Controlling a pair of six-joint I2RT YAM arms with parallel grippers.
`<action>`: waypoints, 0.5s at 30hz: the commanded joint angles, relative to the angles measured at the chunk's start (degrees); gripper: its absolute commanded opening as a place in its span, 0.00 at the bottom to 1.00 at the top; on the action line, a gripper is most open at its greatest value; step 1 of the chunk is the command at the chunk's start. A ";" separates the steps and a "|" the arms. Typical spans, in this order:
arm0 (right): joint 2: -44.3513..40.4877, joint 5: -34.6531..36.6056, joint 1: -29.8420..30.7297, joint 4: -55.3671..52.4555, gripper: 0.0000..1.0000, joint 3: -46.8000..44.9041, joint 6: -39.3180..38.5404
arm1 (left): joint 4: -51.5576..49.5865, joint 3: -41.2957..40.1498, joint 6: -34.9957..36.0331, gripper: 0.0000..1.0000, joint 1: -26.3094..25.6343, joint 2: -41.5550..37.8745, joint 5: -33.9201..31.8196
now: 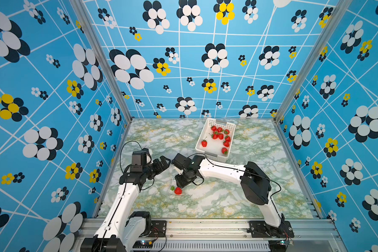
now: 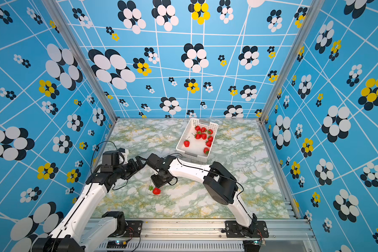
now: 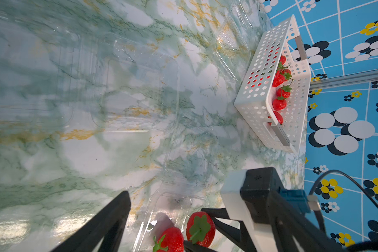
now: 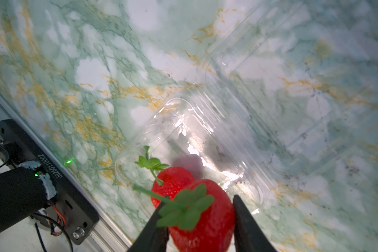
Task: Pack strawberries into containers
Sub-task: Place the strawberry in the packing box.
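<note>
My right gripper (image 4: 201,197) is shut on a red strawberry (image 4: 202,216) with a green cap, gripped at both sides. It hangs just above a clear container (image 4: 183,131) on the marble table. A second strawberry (image 4: 172,181) lies inside that container and shows in both top views (image 1: 178,190) (image 2: 156,191). In the top views the right wrist (image 1: 187,172) hides the held berry. My left gripper (image 1: 165,161) stands open and empty just left of the right wrist. Its wrist view shows both berries: the held one (image 3: 200,227) and the lying one (image 3: 170,240).
A white perforated basket (image 1: 200,139) at the back of the table holds several strawberries (image 1: 219,135). More clear containers (image 3: 135,87) (image 3: 231,43) lie on the marble between the arms and the basket. Patterned blue walls close in three sides.
</note>
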 commanded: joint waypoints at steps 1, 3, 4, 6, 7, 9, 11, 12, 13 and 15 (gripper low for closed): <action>1.21 -0.34 0.25 -1.52 0.40 1.43 0.77 | 0.53 -0.57 0.26 0.98 0.49 -0.78 0.45; 1.45 -0.26 0.21 -1.43 0.41 1.35 0.79 | 0.40 -0.57 0.44 0.98 0.58 -0.87 0.34; 1.62 -0.34 0.24 -1.43 0.41 1.41 0.78 | 0.45 -0.52 0.50 0.99 0.50 -0.87 0.42; 1.82 -0.49 0.21 -1.35 0.43 1.35 0.92 | 0.40 -0.50 0.54 0.99 0.46 -0.78 0.50; 1.82 -0.67 0.27 -1.34 0.44 1.35 0.94 | 0.36 -0.48 0.60 0.98 0.51 -0.78 0.44; 1.78 -0.60 0.28 -1.34 0.47 1.35 0.94 | 0.32 -0.56 0.60 0.98 0.53 -0.78 0.55; 1.82 -0.67 0.29 -1.34 0.48 1.34 0.94 | 0.39 -0.56 0.73 0.98 0.52 -0.78 0.49; 1.82 -0.69 0.29 -1.34 0.50 1.34 0.97 | 0.30 -0.58 0.70 0.98 0.48 -0.78 0.60; 1.82 -0.77 0.22 -1.34 0.51 1.33 0.93 | 0.43 -0.57 0.73 0.98 0.50 -0.78 0.58; 1.82 -0.87 0.29 -1.27 0.53 1.34 0.99 | 0.45 -0.70 0.74 0.98 0.54 -0.78 0.58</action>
